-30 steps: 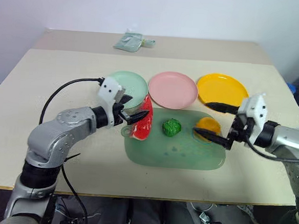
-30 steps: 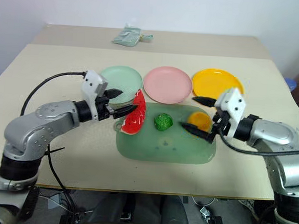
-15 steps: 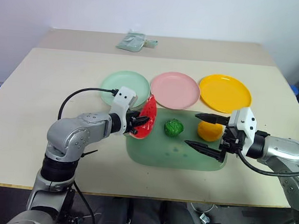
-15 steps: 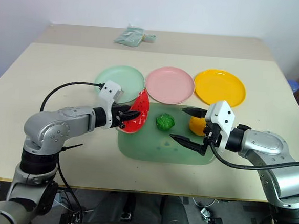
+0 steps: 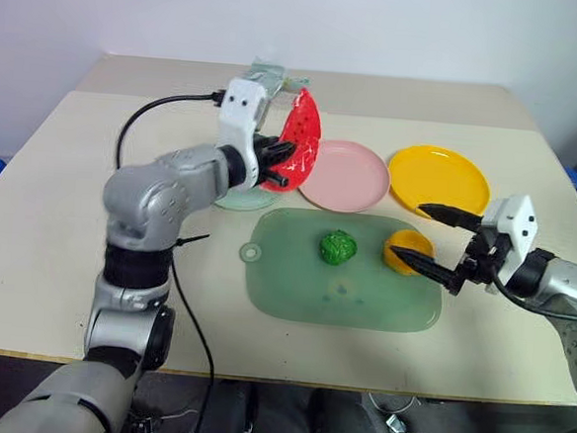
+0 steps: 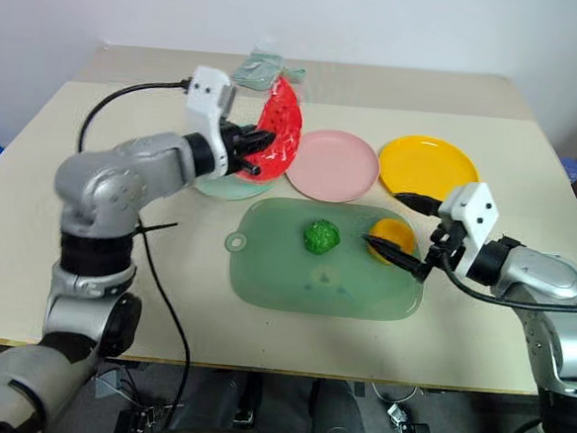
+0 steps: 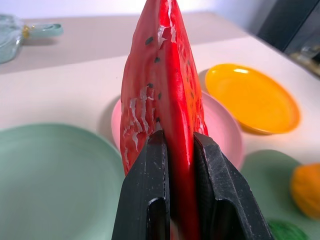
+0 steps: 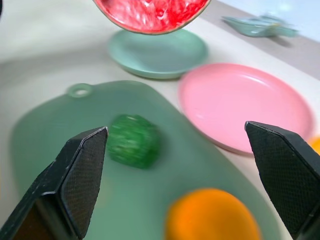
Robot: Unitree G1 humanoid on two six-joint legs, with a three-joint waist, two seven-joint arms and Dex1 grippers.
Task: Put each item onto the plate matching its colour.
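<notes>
While our left gripper (image 5: 277, 163) is clamped on the red watermelon wedge (image 5: 301, 143), we hold that wedge up in the air, above the gap between the mint green plate (image 6: 233, 185) and the pink plate (image 5: 344, 175), with its curved rind turned toward the pink one. In our left wrist view the two black fingers (image 7: 150, 190) squeeze the lower edge of the wedge from both sides, and its black seeds show on the red face above them. The green plate sits partly hidden under our left forearm, the pink plate lies just beside it, and the yellow plate (image 5: 438, 180) lies next along the same row; all three are bare. Nearer to us the translucent green mat (image 5: 341, 283) lies flat on the table (image 5: 41, 209), and on it rest the bumpy dark-green lump (image 5: 338, 248), about in the middle, and the orange fruit (image 5: 408, 250), close to the mat's right edge. Our right gripper (image 5: 433, 243) hangs spread wide around the orange fruit, one finger above the yellow plate's near rim and the other low over the mat, gripping nothing. A folded pale-green cloth (image 6: 262, 72) lies at the far side of the table.
</notes>
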